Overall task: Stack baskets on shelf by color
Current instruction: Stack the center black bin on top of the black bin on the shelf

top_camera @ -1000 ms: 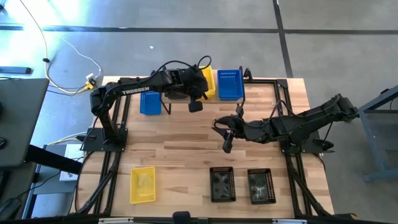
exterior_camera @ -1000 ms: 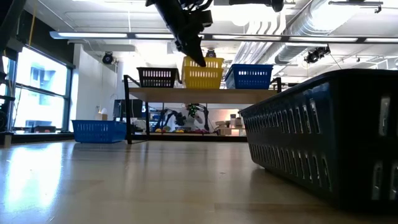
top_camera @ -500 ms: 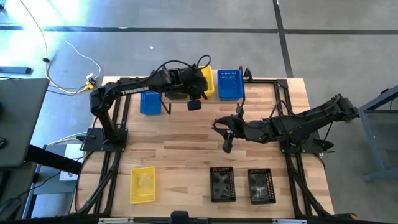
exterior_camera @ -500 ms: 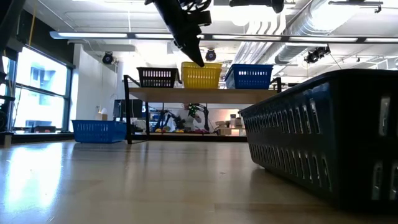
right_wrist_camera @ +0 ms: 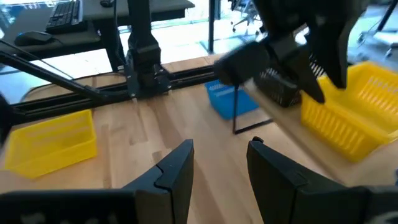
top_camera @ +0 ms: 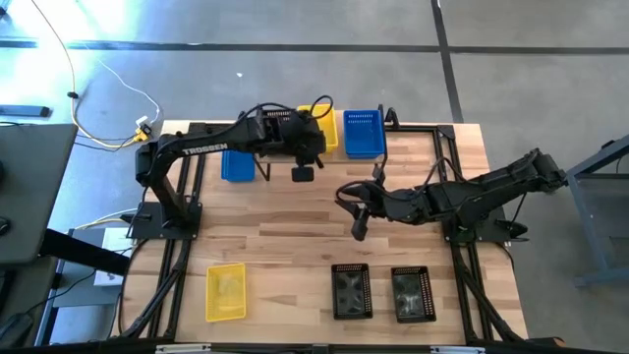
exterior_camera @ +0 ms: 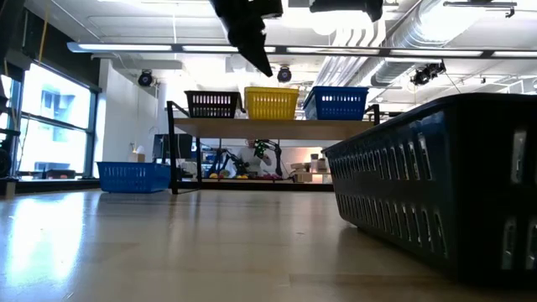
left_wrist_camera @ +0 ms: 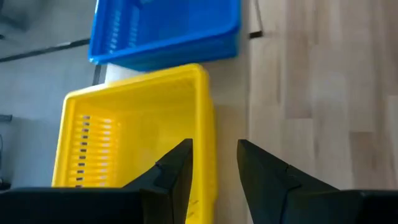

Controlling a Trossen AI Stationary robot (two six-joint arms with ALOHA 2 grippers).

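The shelf (exterior_camera: 268, 127) stands at the table's far edge. On its plank rest a black basket (exterior_camera: 212, 103), a yellow basket (exterior_camera: 271, 102) and a blue basket (exterior_camera: 336, 102), side by side. My left gripper (left_wrist_camera: 214, 168) hovers open above the yellow basket (left_wrist_camera: 137, 143), its fingers over that basket's rim and touching nothing. My right gripper (right_wrist_camera: 217, 165) waits open above the table's middle (top_camera: 346, 200). Another blue basket (top_camera: 237, 163) sits on the table left of the shelf. A yellow basket (top_camera: 225, 291) and two black baskets (top_camera: 351, 291) (top_camera: 413, 293) lie near the front edge.
The shelf's thin black legs (exterior_camera: 173, 159) stand on the tabletop. The black arm frames run along the table's left and right sides (top_camera: 177, 265). The nearest black basket fills the right of the low view (exterior_camera: 445, 176). Bare wood lies between the shelf and the front baskets (top_camera: 295, 246).
My left gripper has opened and let go of the yellow basket, which had stood higher than its neighbours and now rests level on the shelf between the black and blue ones. The gripper has only just begun to rise and draw back toward the table's left and near side.
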